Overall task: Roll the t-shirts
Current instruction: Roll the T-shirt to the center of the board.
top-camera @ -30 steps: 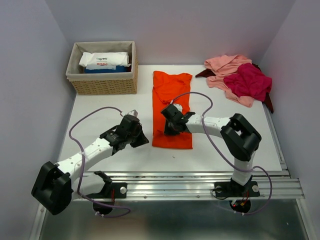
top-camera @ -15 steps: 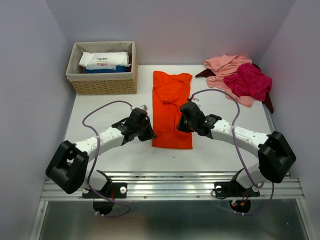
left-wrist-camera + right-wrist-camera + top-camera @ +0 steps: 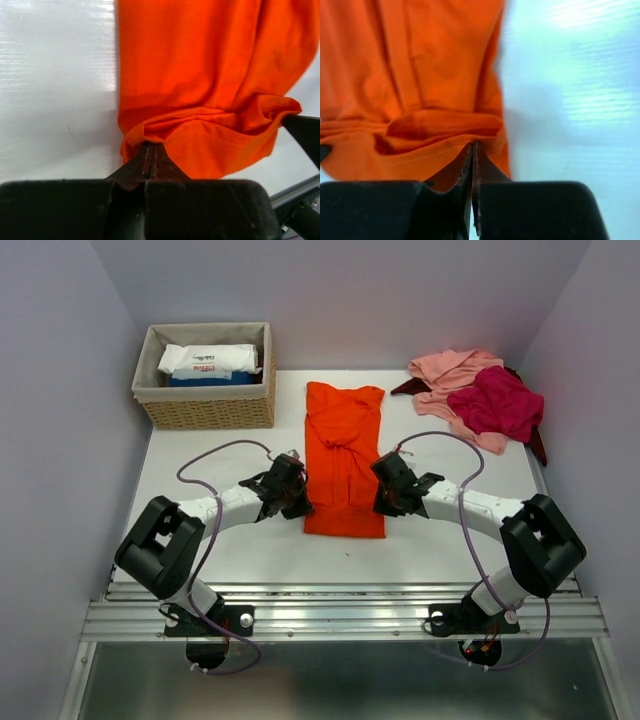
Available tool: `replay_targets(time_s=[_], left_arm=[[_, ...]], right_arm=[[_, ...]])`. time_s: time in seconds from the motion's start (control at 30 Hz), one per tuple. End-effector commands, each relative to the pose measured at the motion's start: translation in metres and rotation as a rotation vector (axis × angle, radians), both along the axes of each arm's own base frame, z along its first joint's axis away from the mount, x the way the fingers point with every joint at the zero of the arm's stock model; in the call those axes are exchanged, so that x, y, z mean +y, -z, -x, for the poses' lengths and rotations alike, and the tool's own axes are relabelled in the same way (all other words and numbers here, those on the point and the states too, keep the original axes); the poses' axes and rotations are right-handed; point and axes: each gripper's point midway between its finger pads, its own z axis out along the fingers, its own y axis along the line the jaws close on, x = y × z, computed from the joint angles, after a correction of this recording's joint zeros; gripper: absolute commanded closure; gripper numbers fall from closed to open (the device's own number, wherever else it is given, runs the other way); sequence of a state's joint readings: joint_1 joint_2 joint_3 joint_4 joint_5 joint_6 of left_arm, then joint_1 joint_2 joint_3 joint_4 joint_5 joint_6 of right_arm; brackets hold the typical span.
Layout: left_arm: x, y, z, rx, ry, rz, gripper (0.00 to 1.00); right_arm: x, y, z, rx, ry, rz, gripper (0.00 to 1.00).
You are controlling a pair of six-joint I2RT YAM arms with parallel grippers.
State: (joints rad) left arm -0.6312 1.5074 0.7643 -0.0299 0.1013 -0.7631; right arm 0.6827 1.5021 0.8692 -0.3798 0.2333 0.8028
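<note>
The bright orange t-shirt point(image 3: 345, 430) lies folded into a long strip down the middle of the white table. My left gripper point(image 3: 298, 505) is at its near left corner and my right gripper point(image 3: 383, 502) is at its near right corner. In the left wrist view my left gripper point(image 3: 150, 145) is shut, its tips pinching the bunched hem of the orange t-shirt point(image 3: 200, 60). In the right wrist view my right gripper point(image 3: 472, 145) is shut on the stitched hem of the orange t-shirt point(image 3: 420, 60). The hem is raised in a fold between the two grippers.
A salmon pink t-shirt point(image 3: 450, 370), a magenta one point(image 3: 495, 402) and a dark maroon one point(image 3: 538, 445) lie heaped at the back right. A wicker basket point(image 3: 205, 408) at the back left holds a white packet point(image 3: 210, 360). Metal rails run along the near edge.
Both grippers have closed in on the shirt's near end. The left one moved right to the left edge. The right one moved off the cloth's top to the right edge. The hem is now bunched.
</note>
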Motion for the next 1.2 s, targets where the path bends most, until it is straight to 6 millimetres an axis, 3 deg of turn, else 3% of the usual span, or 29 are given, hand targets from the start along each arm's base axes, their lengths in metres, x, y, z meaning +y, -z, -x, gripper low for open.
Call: replay_targets(time_s=[0.0,0.17,0.27,0.4,0.43,0.53,0.6,0.67,0.77,0.8,0.87,0.9,0.97,1.17], left_arm=[[0.001,0.005,-0.016,-0.035,-0.034,-0.018,1.0],[0.004,0.015,-0.012,-0.02,-0.06,-0.011,1.0],[0.008,0.017,-0.011,-0.018,-0.067,-0.024,1.0],[0.009,0.007,-0.013,-0.046,-0.056,-0.03,1.0],[0.008,-0.005,-0.017,-0.08,-0.05,-0.027,1.0],[0.012,-0.037,-0.021,-0.16,-0.051,-0.03,1.0],[0.018,-0.059,-0.017,-0.205,-0.064,-0.01,1.0],[0.023,-0.074,-0.009,-0.233,-0.062,0.017,0.99],[0.032,-0.064,0.007,-0.193,-0.074,0.019,0.81],[0.033,-0.066,0.012,-0.189,-0.069,0.037,0.56],[0.033,-0.051,0.028,-0.137,-0.045,0.051,0.3],[0.033,-0.043,0.037,-0.108,-0.04,0.071,0.28],[0.031,-0.039,0.042,-0.098,-0.04,0.103,0.27],[0.02,-0.025,0.055,-0.044,-0.046,0.215,0.32]], right_arm=[[-0.006,0.009,-0.02,-0.028,-0.01,0.055,0.96],[-0.01,0.038,-0.014,0.027,-0.017,0.099,0.97],[-0.011,0.041,-0.011,0.035,-0.008,0.098,0.98],[-0.009,0.014,-0.013,-0.009,-0.002,0.056,0.98],[-0.01,-0.003,-0.013,-0.037,0.004,0.04,0.98],[-0.016,-0.029,-0.01,-0.076,0.015,0.022,0.96],[-0.024,-0.04,0.0,-0.091,0.025,0.009,0.91],[-0.032,-0.035,0.015,-0.076,0.037,-0.008,0.81],[-0.033,-0.02,0.036,-0.009,0.047,-0.057,0.7],[-0.031,-0.017,0.04,0.001,0.049,-0.083,0.64],[-0.027,-0.003,0.058,0.061,0.052,-0.144,0.58],[-0.021,-0.009,0.056,0.032,0.049,-0.2,0.53],[-0.017,-0.002,0.066,0.06,0.061,-0.255,0.5],[-0.008,0.005,0.066,0.072,0.065,-0.313,0.48]])
